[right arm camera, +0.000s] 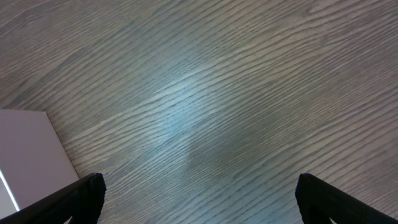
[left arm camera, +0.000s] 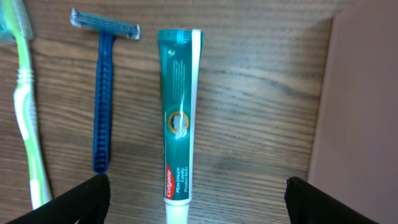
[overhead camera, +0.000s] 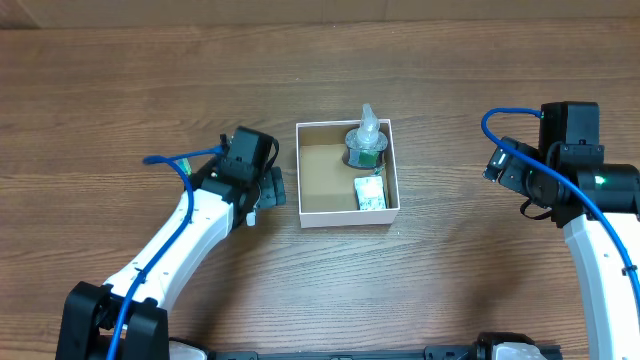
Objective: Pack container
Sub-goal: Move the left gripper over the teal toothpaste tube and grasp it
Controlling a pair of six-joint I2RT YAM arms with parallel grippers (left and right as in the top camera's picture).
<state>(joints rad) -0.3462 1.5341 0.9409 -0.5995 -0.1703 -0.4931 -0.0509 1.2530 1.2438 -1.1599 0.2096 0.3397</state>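
Container (overhead camera: pixel 320 182), a shallow square cardboard box with white walls and a brown floor, sits at the middle of the wooden table (overhead camera: pixel 450 300) in the overhead view. A small clear bottle (overhead camera: pixel 366 143) with a green label stands in its far right corner, and a white and green packet (overhead camera: pixel 371 195) lies in the near right corner; the left half of the floor is bare. The left gripper (overhead camera: pixel 271 187) hangs just beside the box's left wall, while the right arm (overhead camera: pixel 560 180) is well apart from it on the other side. From the left wrist, the two black fingertips (left arm camera: pixel 84 202) stand wide apart and hold nothing. Below them on the wood lie a teal toothpaste tube (left arm camera: pixel 179 118), a blue razor (left arm camera: pixel 102 93) to its left and a green toothbrush (left arm camera: pixel 28 112) at the frame's left edge, all roughly parallel and not touching. The box's wall fills the right side. From the right wrist, the right gripper (right arm camera: pixel 208 199) is likewise spread, empty, above bare wood, with a pale corner of the box at the lower left.
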